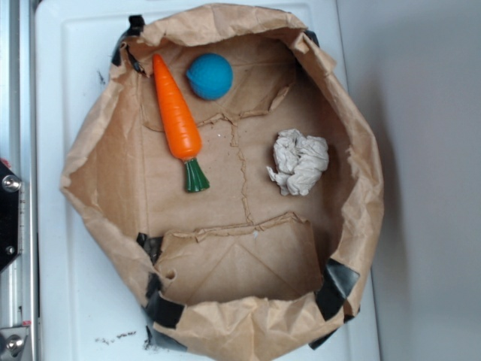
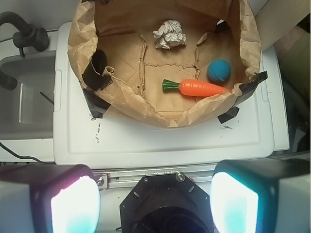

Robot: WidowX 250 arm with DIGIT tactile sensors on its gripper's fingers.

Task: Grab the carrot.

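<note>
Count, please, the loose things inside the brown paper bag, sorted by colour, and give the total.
Orange: 1, the carrot
Blue: 1, the ball
White: 1, the crumpled paper wad
Total: 3, all lying apart on the floor of the paper bag

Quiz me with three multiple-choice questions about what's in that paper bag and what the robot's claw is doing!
1. Where does the carrot lie?
A. inside the paper bag
B. on the white lid
C. in the gripper

2. How many things are in the bag?
A. one
B. three
C. five

3. How is the gripper?
A. shut on the carrot
B. open, holding nothing
C. shut on the ball

Answers: 1 A, it rests on the bag's floor beside the blue ball; 2 B, carrot, ball, paper wad; 3 B, fingers apart, far from the bag.
</note>
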